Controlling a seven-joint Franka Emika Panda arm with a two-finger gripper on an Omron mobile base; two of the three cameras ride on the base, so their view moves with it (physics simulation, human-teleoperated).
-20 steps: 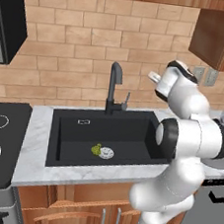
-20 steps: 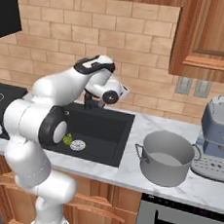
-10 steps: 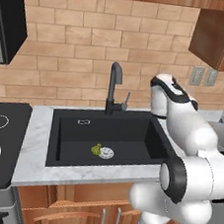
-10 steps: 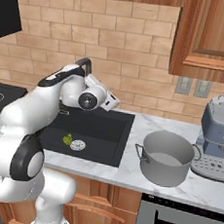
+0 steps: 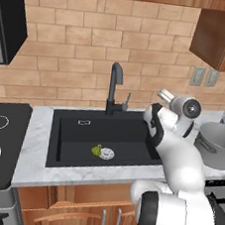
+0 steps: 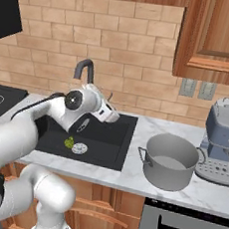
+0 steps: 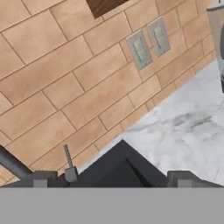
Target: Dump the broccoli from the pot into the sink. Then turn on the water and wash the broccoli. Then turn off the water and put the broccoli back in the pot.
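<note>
Now the broccoli (image 5: 96, 150) lies at the bottom of the sink (image 5: 71, 138), touching or just beside the round silver drain (image 5: 106, 154), so the dumping looks done and the pot (image 6: 169, 161) stands upright on the counter (image 6: 135, 173) to the right of the basin, apparently empty. No stream runs from the faucet (image 5: 114, 86), so the step in hand is most likely turning on the water.

What that move turns on is the small side lever (image 5: 126, 100), which sticks up at the right of the faucet base. The pincer (image 6: 112, 117) hovers over the right rear part of the basin, near the lever but apart from it. In the hand view the lever (image 7: 68, 158) stands as a thin upright stalk at the lower left, just off the left fingertip, with the wall outlets (image 7: 149, 42) and marble ahead. So the lever sits to the pincer's left and slightly ahead, not between the fingers. Its long axis runs roughly upright, leaning a little.

The fingers stand wide apart, with nothing between them. The arm bends forward from the base, its elbow out in front of the counter, short of the near rim of the sink, forearm reaching toward the back wall, and the hand pitched so that it looks at the brick and counter rather than down into the basin. The broccoli is well below and to the left of the hand.
</note>
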